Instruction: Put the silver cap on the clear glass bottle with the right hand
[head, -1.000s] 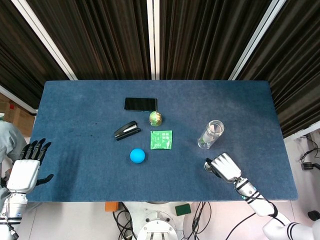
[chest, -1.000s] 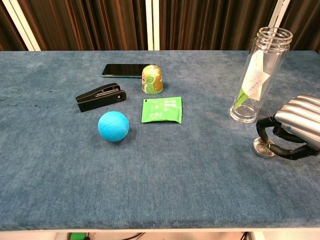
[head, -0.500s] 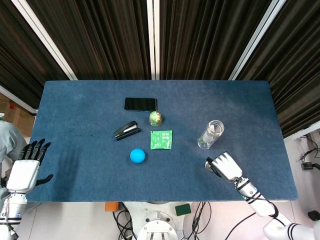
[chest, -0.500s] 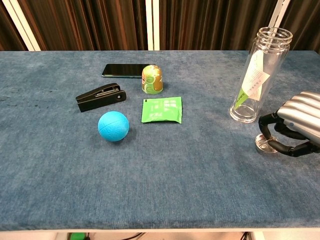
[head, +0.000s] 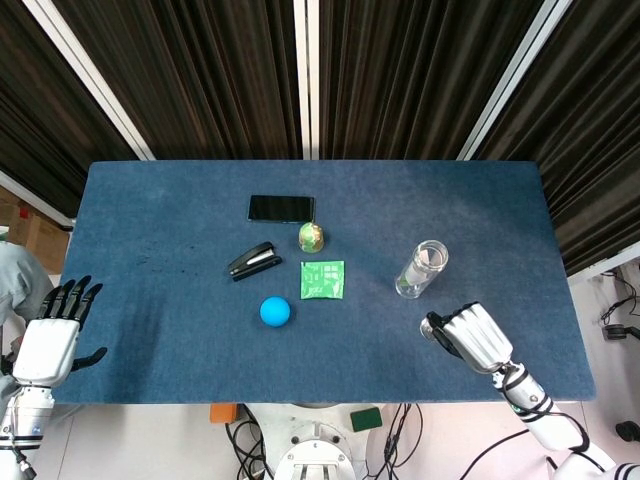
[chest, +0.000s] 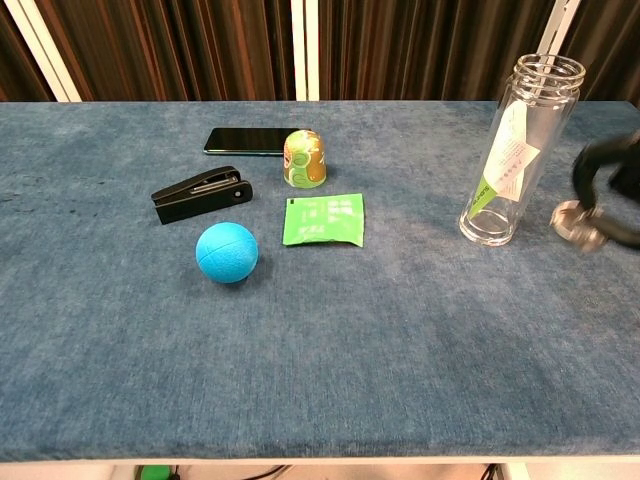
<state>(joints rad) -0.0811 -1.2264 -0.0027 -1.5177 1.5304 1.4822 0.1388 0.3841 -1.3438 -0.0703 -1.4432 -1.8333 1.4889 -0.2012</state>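
The clear glass bottle (head: 422, 268) (chest: 518, 150) stands upright and uncapped at the table's right, a green-and-white label inside it. My right hand (head: 475, 337) (chest: 610, 190) hangs in the air just right of the bottle and nearer the front edge. It pinches the small silver cap (chest: 576, 222) between thumb and finger, about level with the bottle's lower half. In the head view the cap barely shows at the fingertips. My left hand (head: 50, 335) is off the table's left front corner, fingers spread, holding nothing.
Mid-table lie a black phone (head: 281, 208), a green-yellow egg-shaped toy (head: 311, 237), a black stapler (head: 254, 261), a green packet (head: 322, 279) and a blue ball (head: 275, 311). The blue table (head: 150, 220) has its front edge close to my right hand.
My right hand has lifted the silver cap off the table and risen almost straight up, beside the bottle. The left hand has not moved.
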